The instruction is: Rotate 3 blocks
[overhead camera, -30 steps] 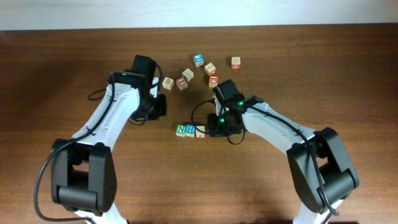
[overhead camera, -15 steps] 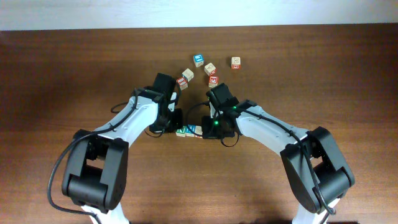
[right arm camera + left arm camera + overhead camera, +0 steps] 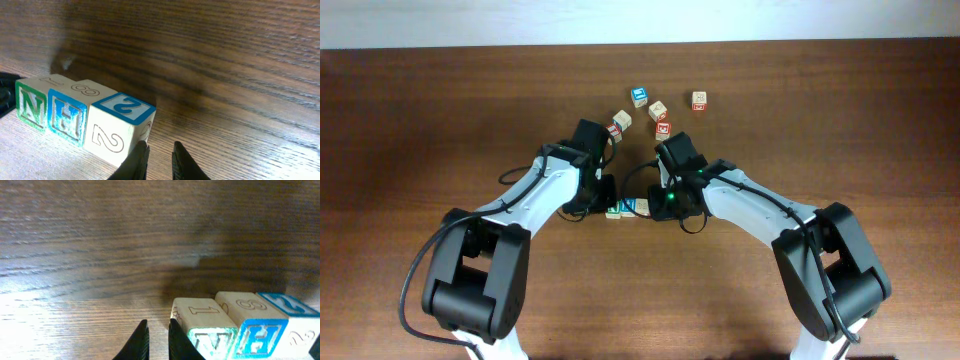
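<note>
Three blocks stand in a tight row: a green "N" block (image 3: 31, 107) (image 3: 207, 325), a blue "H" block (image 3: 65, 115) (image 3: 260, 337) and a pale block with a blue "2" on top (image 3: 117, 125) (image 3: 295, 311). In the overhead view the row (image 3: 627, 209) lies between both arms. My left gripper (image 3: 159, 341) (image 3: 602, 198) is at the row's left end, jaws a narrow slit apart and empty, one fingertip (image 3: 176, 335) against the N block. My right gripper (image 3: 161, 162) (image 3: 661, 204) is at the other end, slightly open and empty, one fingertip (image 3: 141, 159) against the "2" block.
Several other lettered cubes lie behind the arms: a blue-faced one (image 3: 639, 96), a tan one (image 3: 658, 110), red-faced ones (image 3: 664, 129) (image 3: 699, 100) and a pair (image 3: 618, 125) beside the left wrist. The table's far edge (image 3: 640, 43) runs along the top.
The left arm swung right and came down at the row's left end. The right gripper closed in on the right end. Both pairs of jaws have parted slightly.
</note>
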Action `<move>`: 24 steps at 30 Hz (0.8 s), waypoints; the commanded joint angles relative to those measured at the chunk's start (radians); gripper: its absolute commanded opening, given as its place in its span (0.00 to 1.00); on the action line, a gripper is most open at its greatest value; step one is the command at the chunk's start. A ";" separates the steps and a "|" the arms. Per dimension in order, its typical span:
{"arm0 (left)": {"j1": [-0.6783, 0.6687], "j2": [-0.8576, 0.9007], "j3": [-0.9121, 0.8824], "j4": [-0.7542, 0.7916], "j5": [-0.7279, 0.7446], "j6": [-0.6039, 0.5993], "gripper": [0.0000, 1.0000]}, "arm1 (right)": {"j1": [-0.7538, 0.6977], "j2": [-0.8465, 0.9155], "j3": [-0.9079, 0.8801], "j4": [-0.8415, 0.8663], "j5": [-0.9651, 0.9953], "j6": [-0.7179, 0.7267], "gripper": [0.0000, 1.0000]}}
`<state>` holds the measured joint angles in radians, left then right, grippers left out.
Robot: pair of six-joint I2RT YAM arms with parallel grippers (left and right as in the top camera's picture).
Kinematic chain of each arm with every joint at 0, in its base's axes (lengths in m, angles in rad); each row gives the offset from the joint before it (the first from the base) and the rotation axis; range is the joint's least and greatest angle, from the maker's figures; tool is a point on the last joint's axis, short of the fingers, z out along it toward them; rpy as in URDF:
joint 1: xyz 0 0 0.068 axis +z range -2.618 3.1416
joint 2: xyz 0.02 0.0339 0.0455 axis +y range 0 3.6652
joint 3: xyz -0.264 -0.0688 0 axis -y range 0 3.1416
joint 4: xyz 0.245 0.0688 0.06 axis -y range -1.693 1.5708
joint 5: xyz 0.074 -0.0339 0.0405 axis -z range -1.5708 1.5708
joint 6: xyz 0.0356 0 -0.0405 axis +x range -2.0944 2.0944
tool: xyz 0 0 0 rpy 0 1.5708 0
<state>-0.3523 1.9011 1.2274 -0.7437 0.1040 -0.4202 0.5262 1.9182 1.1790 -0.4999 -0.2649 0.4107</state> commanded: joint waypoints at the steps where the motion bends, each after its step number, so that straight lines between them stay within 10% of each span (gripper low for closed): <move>1: -0.008 0.009 -0.002 0.015 -0.069 -0.012 0.18 | 0.015 0.005 0.050 -0.029 -0.047 -0.011 0.20; 13: 0.018 0.008 0.108 -0.064 -0.085 0.038 0.24 | 0.015 0.005 0.200 -0.185 0.029 -0.014 0.26; 18: 0.182 0.008 0.261 -0.127 -0.086 0.078 0.32 | 0.019 0.006 0.296 -0.182 0.055 0.087 0.18; 24: 0.414 0.008 0.317 -0.156 -0.087 0.078 0.33 | 0.091 0.127 0.548 -0.312 0.225 0.129 0.31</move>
<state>0.0490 1.9038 1.5307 -0.8795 0.0177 -0.3584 0.5922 1.9736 1.6451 -0.7834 -0.0917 0.5278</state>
